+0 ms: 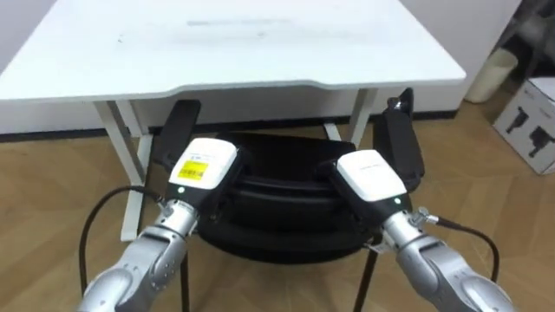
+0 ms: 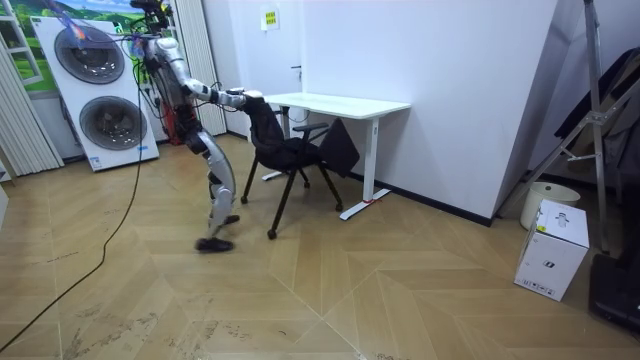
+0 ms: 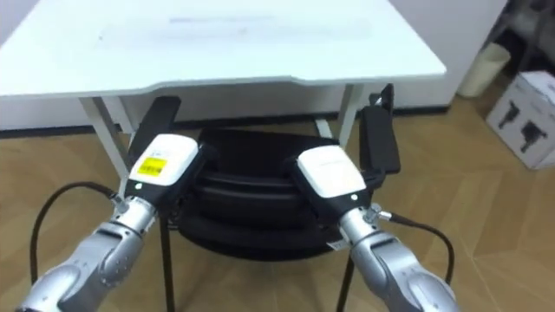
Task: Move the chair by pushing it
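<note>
A black chair (image 1: 277,160) with two armrests stands in front of me, its seat partly under the front edge of a white desk (image 1: 234,43). My left hand (image 1: 204,169) and right hand (image 1: 371,176) both rest against the top of the chair's backrest (image 1: 277,221), left and right of its middle. In the room view I stand leaning forward behind the chair (image 2: 290,155), arms stretched out to it, one foot back. The desk (image 2: 340,103) stands against the white wall.
The desk's white legs (image 1: 117,130) stand to the left of the chair and behind it. A white box (image 2: 552,248) and a pale bin (image 2: 548,195) stand by the wall at the room view's right. Stacked washing machines (image 2: 95,90) are behind me. Wooden floor lies around.
</note>
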Controlling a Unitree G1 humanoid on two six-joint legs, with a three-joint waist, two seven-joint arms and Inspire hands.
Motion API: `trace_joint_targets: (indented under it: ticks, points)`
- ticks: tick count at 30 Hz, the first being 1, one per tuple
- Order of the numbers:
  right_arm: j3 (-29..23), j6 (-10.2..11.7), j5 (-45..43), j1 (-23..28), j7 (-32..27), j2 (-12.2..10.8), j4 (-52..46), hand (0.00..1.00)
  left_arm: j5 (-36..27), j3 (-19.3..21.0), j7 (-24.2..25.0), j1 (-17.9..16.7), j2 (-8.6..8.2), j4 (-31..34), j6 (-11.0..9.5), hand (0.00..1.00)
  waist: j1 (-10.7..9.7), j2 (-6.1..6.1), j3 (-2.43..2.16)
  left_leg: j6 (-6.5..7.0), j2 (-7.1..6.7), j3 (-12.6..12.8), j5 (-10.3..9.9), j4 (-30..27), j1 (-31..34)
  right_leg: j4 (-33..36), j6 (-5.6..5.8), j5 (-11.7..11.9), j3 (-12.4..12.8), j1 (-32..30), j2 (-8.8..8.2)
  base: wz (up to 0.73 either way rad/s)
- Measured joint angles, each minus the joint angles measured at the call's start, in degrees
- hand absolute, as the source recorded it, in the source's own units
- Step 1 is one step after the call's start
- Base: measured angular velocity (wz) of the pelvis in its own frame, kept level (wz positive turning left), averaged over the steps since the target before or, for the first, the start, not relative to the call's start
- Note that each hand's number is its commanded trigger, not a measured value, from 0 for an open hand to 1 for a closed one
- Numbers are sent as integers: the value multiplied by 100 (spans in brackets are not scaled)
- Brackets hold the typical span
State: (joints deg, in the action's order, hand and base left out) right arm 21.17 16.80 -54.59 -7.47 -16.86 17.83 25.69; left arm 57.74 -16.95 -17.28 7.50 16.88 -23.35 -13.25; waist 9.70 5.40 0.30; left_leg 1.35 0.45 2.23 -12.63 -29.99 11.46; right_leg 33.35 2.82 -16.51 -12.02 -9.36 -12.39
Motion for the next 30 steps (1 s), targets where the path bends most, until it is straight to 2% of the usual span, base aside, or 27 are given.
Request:
trace_joint_targets:
  ticks: [1,2,3,4,5,7,8,9,10,12,14,15,17,20,23,24,28,30]
  points:
    - [-1,16,0,-10,-4,6,34,100,15,2,-12,-9,3,-1,-13,100,47,-42,5,11,59,35,-6,-14,-43,-131,-42,45,-106,97,82,6]
    - [0,17,5,-5,-44,0,59,100,58,1,-75,-27,6,5,-54,100,80,-96,10,57,130,245,-74,62,-197,-246,-88,76,-349,282,140,28]
    - [0,19,6,19,-63,12,43,100,105,2,-85,-45,-15,44,-53,100,84,-85,30,1,141,282,-99,186,-305,-239,-100,59,-554,373,129,31]
    - [0,20,6,24,-79,20,30,100,111,2,-85,-48,-43,64,-45,100,72,-88,29,-78,140,257,-98,238,-329,-237,-94,40,-602,386,141,24]
    - [-8,7,-10,12,-96,35,-14,100,122,32,-85,-46,-67,88,-38,100,40,-153,43,-179,141,68,-109,294,-314,-194,-91,31,-730,428,169,27]
    - [-8,-13,-24,6,-97,34,-46,100,142,57,-80,-33,-91,91,3,100,-39,-204,60,-227,125,-314,-92,370,-350,-137,-120,28,-511,380,276,31]
    - [-4,-37,-24,-7,-48,-17,-86,100,141,86,-80,-31,-32,102,-13,100,-19,-198,75,-289,173,-504,-84,456,-377,-474,-185,-11,-12,236,656,35]
    - [4,-104,-22,-32,61,-29,-195,100,130,141,-64,-14,-15,117,-21,100,-70,-204,74,-364,201,-683,-97,402,-327,-696,-328,210,245,162,892,43]
    - [3,-113,-21,-23,103,-17,-227,100,127,157,-57,-16,5,108,-24,100,-123,-204,23,-393,168,-717,-106,350,-286,-703,-379,181,138,173,877,42]
    - [-6,-171,-36,-50,230,-58,-245,100,130,199,-67,-50,-27,109,-29,100,-159,-241,20,-490,285,-690,-213,238,-338,-671,-547,79,-81,341,944,24]
    - [-12,-177,-36,-43,311,-72,-247,100,133,199,-61,-67,-30,109,-34,100,-181,-200,27,-520,309,-676,-243,209,-407,-634,-561,-72,-158,483,982,43]
    - [-13,-176,-30,-20,319,-73,-276,100,133,199,-67,-72,-27,113,-53,100,-279,-195,29,-523,343,-595,-244,122,-387,-648,-576,-143,-253,566,1030,47]
    - [-16,-170,-33,-4,310,-76,-293,100,131,203,-62,-77,-17,118,-57,100,-357,-182,30,-523,402,-499,-244,-93,-291,-642,-627,-223,-391,659,1006,46]
    - [-18,-176,-22,30,310,-56,-313,100,130,196,-53,-77,-42,110,-57,100,-469,-173,40,-518,598,-125,-245,-625,-98,-638,-728,-365,-750,890,998,46]
    - [-21,-171,6,110,312,-56,-318,100,134,158,-9,-97,-37,100,-56,100,-484,-152,71,-509,732,80,-239,-889,-97,-720,-772,-489,-905,1174,1057,32]
    - [-22,-171,-1,158,311,-52,-341,100,134,157,-5,-143,-47,112,-55,100,-484,-166,53,-509,763,106,-239,-848,-119,-816,-776,-489,-949,1270,1090,17]
    - [-50,-180,-5,249,327,72,-556,100,132,157,-2,-228,-82,251,-18,100,-495,-203,24,-513,710,52,-238,-607,-169,-948,-794,-487,-988,1345,1099,9]
    - [-52,-183,-68,295,330,120,-650,100,132,152,-73,-334,-104,301,-4,100,-483,-184,22,-517,611,25,-238,-364,-274,-1016,-789,-479,-922,1370,1047,0]
